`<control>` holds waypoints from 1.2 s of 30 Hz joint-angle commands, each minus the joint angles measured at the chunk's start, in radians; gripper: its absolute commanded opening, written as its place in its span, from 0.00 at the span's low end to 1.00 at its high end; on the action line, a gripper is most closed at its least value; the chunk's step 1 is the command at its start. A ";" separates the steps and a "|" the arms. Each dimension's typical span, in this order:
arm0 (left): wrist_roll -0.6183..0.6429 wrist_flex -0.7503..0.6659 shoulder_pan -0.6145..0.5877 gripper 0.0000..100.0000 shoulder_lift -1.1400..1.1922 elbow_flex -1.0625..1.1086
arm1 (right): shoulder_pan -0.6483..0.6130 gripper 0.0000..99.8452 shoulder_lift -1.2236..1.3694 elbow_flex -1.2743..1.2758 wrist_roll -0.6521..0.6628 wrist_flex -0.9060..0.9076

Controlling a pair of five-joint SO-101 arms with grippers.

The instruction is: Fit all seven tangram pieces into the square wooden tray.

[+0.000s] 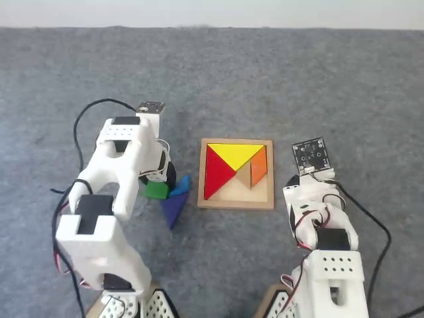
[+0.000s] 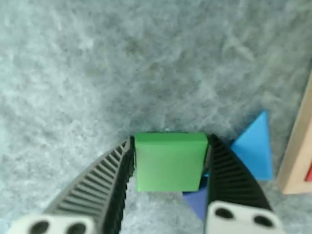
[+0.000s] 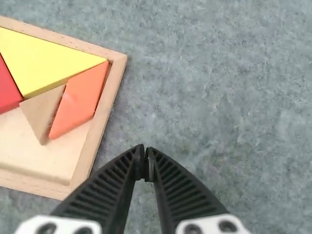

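Note:
The square wooden tray (image 1: 236, 203) holds a red triangle (image 1: 217, 173), a yellow triangle (image 1: 234, 154), an orange parallelogram (image 1: 259, 166) and a small tan triangle (image 1: 244, 176). My left gripper (image 2: 169, 165) is part open around the green square (image 2: 169, 161), just left of the tray beside the light blue triangle (image 2: 255, 146) and the dark blue triangle (image 1: 173, 208). My right gripper (image 3: 145, 163) is shut on nothing, over the carpet just right of the tray (image 3: 101, 127).
Grey carpet (image 1: 265, 79) covers the whole table. The lower half of the tray's floor (image 1: 248, 193) is bare wood. Cables trail from both arms.

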 commanded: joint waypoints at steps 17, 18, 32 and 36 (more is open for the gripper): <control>-0.080 0.112 0.028 0.07 -0.003 -0.188 | 0.010 0.01 -0.016 -0.006 0.008 -0.015; -0.080 0.146 0.032 0.07 -0.003 -0.231 | 0.010 0.01 -0.016 -0.006 0.008 -0.015; -0.064 0.230 0.488 0.07 -0.106 -0.395 | 0.016 0.01 -0.015 -0.012 -0.015 -0.008; -0.080 0.051 0.568 0.07 -0.209 -0.185 | 0.054 0.01 -0.013 -0.025 -0.040 -0.005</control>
